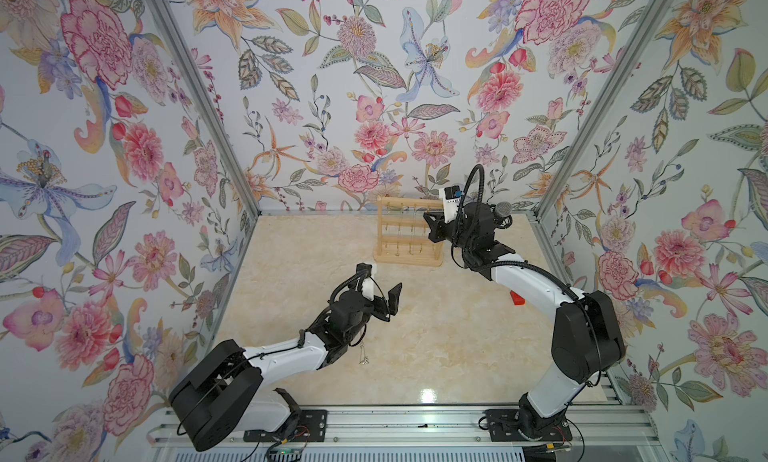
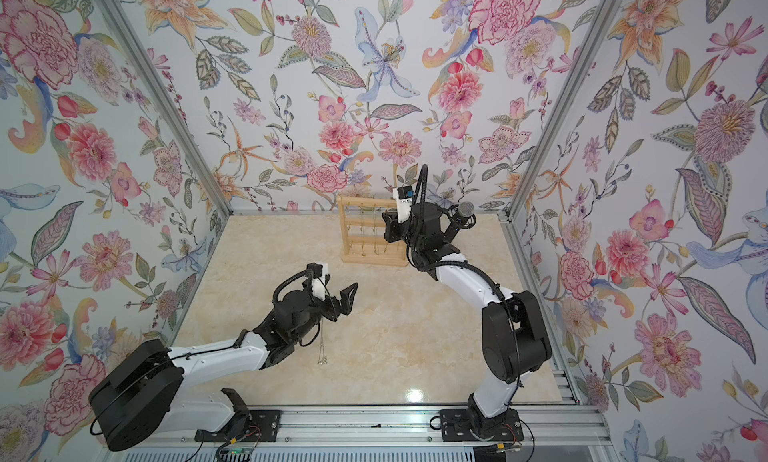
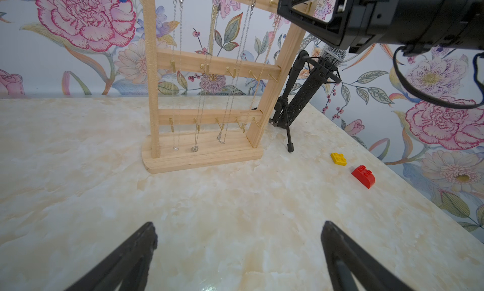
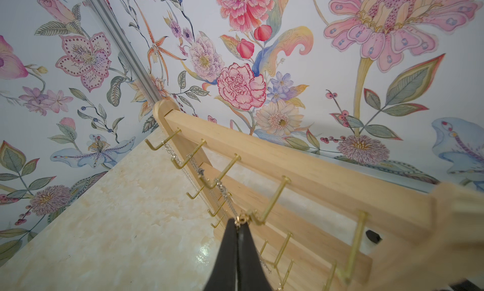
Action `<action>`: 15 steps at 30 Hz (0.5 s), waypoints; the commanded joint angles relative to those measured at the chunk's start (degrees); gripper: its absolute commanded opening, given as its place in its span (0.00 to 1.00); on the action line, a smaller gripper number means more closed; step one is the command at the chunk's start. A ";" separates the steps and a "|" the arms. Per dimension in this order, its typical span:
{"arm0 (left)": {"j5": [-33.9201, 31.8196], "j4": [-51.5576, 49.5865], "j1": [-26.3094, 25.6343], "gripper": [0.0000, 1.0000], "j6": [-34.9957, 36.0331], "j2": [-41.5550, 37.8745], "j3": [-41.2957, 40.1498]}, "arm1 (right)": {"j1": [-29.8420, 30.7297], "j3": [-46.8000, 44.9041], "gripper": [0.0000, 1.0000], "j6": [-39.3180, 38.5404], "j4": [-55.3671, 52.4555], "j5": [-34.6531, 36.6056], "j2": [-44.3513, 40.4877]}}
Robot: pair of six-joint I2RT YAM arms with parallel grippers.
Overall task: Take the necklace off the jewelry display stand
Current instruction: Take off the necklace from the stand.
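The jewelry display stand [image 1: 409, 258] is seen upright at the far side of the table [image 1: 436, 335], close to the back wall. The right gripper [image 4: 237, 225] is pinched shut on the gold necklace [image 4: 240, 219], just beside a hook [image 4: 272, 200] of the stand's top bar [image 4: 301, 169]. The left gripper [image 3: 239, 230] is held wide apart and empty over the nearer middle of the table.

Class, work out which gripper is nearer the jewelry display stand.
Right. The right gripper is at the top bar of the jewelry display stand, shut on a necklace; the left gripper hangs open above the table, well in front of the stand.
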 commanded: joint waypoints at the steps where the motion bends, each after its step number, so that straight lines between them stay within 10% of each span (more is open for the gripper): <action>1: 0.04 1.95 0.09 0.99 -0.12 -0.68 -0.39 | 0.58 2.87 0.00 -1.62 1.97 -0.35 -3.41; 15: 0.05 1.81 0.12 0.99 -0.25 -0.42 -0.28 | 0.11 4.08 0.00 0.39 1.99 -2.43 -3.55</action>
